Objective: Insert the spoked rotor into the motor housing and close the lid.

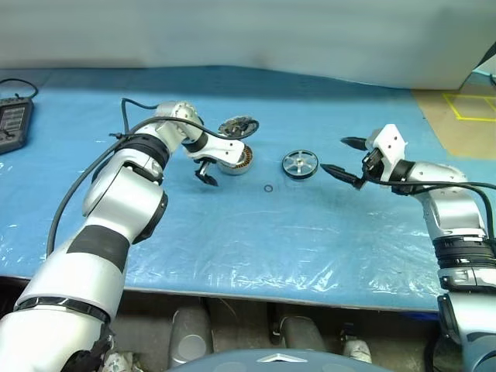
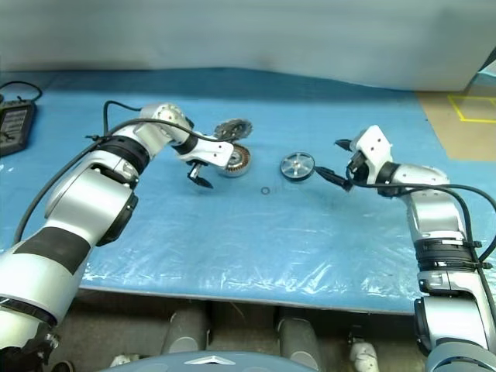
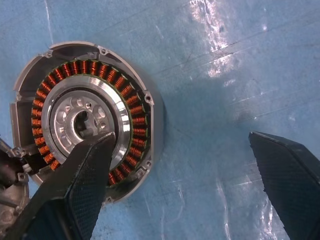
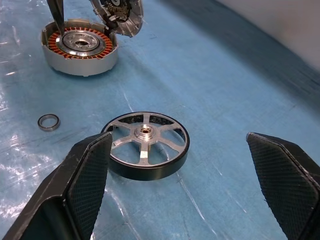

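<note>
— So, how does the left tool (image 1: 208,172) stand?

— Its two black fingers are spread wide and pinch nothing. In the head view it is a little left of the centre and points steeply down at the blue tabletop (image 1: 256,232). In the left wrist view one finger (image 3: 82,185) lies across the edge of the motor housing (image 3: 82,120), but I cannot tell if it touches it.

— And the right tool (image 1: 347,159)?

— Also spread wide and empty. It is right of the centre of the head view and points almost level toward the middle of the picture.

— Where are the parts of the task?

— The motor housing sits just beside the left tool, partly behind the wrist. It is open on top: a ring of copper-coloured windings goes around a silver hub with a dark hole. The lid (image 1: 237,126) is right behind the housing, tilted up on its edge, and seems to lean on the housing rim. The spoked rotor (image 1: 300,164) lies flat on the tabletop, near the centre of the head view, between the housing and the right tool. In the right wrist view the rotor lies just in front of the two open fingers, apart from them.

— Anything else?

— A small dark ring (image 1: 268,188) lies on the tabletop, below and between the housing and the rotor. A black device (image 1: 14,124) with a cable is at the left edge of the frame.
</note>
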`<state>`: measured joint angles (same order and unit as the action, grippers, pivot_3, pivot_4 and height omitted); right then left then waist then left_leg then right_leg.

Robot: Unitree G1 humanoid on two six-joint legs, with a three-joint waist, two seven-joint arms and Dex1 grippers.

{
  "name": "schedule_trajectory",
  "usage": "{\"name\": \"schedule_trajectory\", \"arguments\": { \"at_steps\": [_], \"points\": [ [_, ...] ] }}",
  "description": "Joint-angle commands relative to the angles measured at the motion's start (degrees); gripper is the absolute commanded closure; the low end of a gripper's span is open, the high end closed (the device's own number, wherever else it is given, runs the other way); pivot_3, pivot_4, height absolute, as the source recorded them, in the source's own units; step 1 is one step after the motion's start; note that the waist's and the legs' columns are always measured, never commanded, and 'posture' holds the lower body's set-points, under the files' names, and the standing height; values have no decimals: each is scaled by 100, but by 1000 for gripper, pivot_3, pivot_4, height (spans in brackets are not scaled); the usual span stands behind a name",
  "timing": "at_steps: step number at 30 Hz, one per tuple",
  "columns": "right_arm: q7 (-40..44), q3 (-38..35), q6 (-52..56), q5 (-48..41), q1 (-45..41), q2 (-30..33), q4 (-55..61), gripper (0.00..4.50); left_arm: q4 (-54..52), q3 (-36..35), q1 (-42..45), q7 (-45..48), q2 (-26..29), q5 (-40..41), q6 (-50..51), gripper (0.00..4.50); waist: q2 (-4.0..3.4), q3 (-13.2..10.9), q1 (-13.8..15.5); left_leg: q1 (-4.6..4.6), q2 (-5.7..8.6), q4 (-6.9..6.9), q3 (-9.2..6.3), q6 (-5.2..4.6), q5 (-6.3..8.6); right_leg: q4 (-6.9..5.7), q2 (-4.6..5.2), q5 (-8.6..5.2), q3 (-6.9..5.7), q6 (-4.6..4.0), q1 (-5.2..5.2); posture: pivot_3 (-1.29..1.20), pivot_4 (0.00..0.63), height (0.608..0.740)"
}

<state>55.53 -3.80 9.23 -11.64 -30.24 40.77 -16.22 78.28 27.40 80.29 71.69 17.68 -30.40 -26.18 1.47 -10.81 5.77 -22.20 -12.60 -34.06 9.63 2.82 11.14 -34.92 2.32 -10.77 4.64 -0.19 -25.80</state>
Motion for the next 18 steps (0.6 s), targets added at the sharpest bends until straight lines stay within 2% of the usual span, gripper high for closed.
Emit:
{"name": "schedule_trajectory", "arguments": {
  "at_steps": [1,18],
  "points": [
    [56,-80,56,-115,-17,84,327,19,-20,29,173,-278,-65,-115,126,0,-1,0,1,-1,1,0,0,0,0,1,1,0,0,0,0,0,150,740],
    [25,-139,201,-117,123,70,555,19,36,31,78,-767,-218,-353,348,0,0,-1,-3,1,7,0,-8,0,0,6,5,0,-2,1,6,0,150,740]
  ]
}}
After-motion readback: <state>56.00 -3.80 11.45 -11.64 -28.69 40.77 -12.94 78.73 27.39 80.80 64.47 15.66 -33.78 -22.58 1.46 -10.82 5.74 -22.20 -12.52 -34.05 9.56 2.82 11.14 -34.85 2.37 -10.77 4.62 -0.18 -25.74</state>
